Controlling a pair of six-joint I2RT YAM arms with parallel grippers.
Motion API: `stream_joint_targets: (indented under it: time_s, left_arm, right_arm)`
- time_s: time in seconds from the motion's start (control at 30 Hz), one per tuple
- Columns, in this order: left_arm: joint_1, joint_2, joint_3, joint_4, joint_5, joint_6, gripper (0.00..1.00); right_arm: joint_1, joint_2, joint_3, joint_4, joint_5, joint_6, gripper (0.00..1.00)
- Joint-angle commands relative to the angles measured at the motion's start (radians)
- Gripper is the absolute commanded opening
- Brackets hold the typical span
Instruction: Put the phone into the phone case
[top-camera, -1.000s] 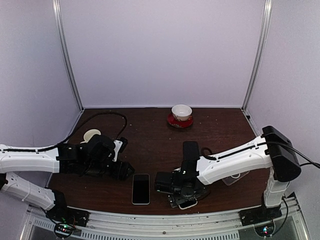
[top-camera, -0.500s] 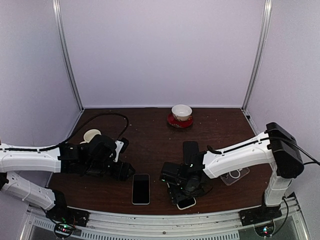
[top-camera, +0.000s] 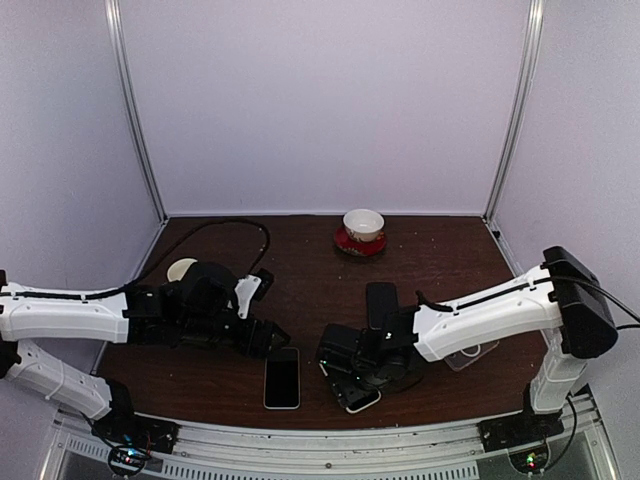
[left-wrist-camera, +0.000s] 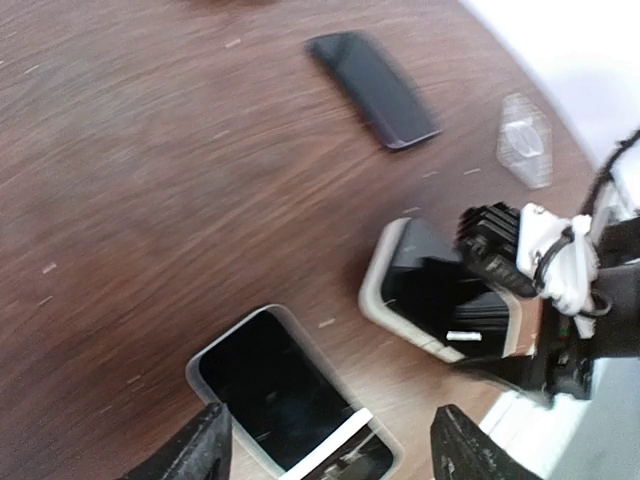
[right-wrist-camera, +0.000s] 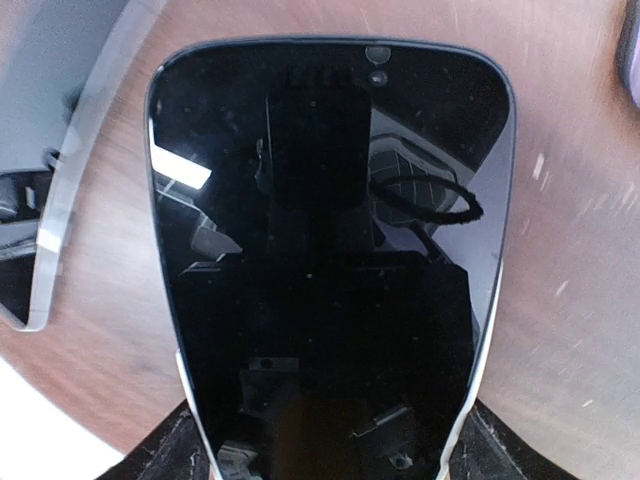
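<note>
Gripping a white-edged phone (right-wrist-camera: 330, 250) across its width, the right gripper (top-camera: 345, 380) holds it low over the dark wooden table (top-camera: 300, 270). Its black fingers (right-wrist-camera: 170, 455) press in from both long edges near the phone's lower end. The glass screen faces up, probably so the phone can go back-first into the case.

Another phone lies flat near the table's front edge, just left of the held phone and not touching it. It is a pale-rimmed rectangle with a dark screen. I judge it to be another handset rather than the case, given its glossy face.

The left gripper (left-wrist-camera: 335, 450) hovers over the other phone's far end with its fingers spread wide and nothing between them. What it is placed there to do is uncertain.

A third dark phone (top-camera: 380, 300) lies farther back on the table, with the clear plastic case (top-camera: 470, 355) to its right. A cup (top-camera: 363, 222) on a red saucer (top-camera: 345, 243) stands near the back wall.

Compared with a second ago, the left arm has reached a little to the right, so its gripper is now at the other phone's top edge instead of at its top left corner. The right gripper has moved left and has closed in around the phone. The phone has moved with it and is now closer to the phone on its left.
</note>
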Motion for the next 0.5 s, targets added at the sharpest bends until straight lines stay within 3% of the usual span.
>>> stream_joint_targets:
  time_s: [0.0, 0.27, 0.47]
  left_arm:
    - [0.003, -0.039, -0.031, 0.252, 0.123, -0.035, 0.74]
    - [-0.019, -0.141, -0.048, 0.484, 0.136, -0.018, 0.79]
    - [-0.028, -0.110, -0.027, 0.546, 0.131, 0.041, 0.70]
  right_arm:
    - [0.037, -0.173, -0.022, 0.179, 0.225, -0.101, 0.40]
    - [0.112, -0.326, -0.039, 0.379, 0.487, -0.280, 0.36]
    - [0.159, -0.338, 0.005, 0.456, 0.559, -0.399, 0.36]
